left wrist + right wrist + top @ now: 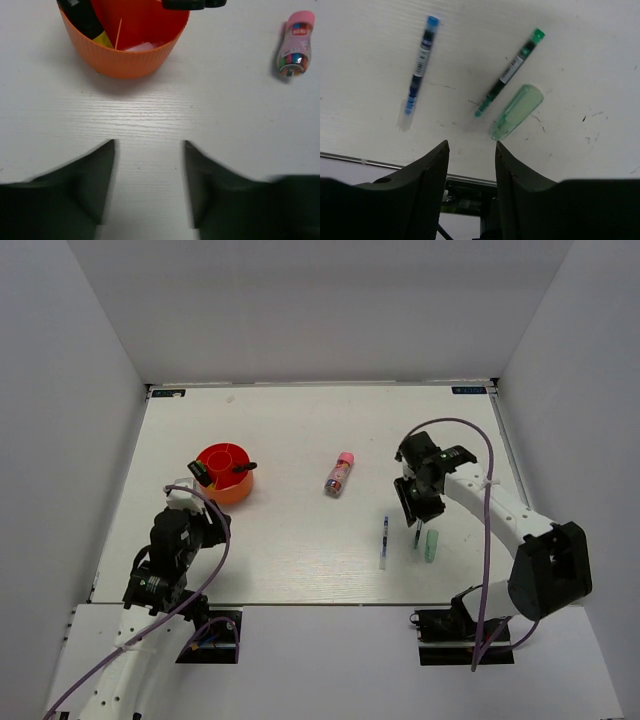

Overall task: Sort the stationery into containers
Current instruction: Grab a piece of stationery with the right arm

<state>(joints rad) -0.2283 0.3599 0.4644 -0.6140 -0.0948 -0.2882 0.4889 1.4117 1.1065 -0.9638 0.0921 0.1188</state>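
Note:
The red-orange round organiser [226, 472] stands at the left, with black scissors handles [243, 468] and a black highlighter [201, 473] sticking out; it also shows in the left wrist view [125, 55]. A pink-capped clear tube [340, 474] lies mid-table and shows in the left wrist view [295, 45]. A blue pen [419, 65], a green pen [509, 72] and a pale-green cap [516, 112] lie below my right gripper [471, 150], which is open and empty above them. My left gripper [149, 150] is open and empty, a short way before the organiser.
The table's near edge [350, 159] runs just under the right gripper, with a dark mount below it. White walls enclose the table on three sides.

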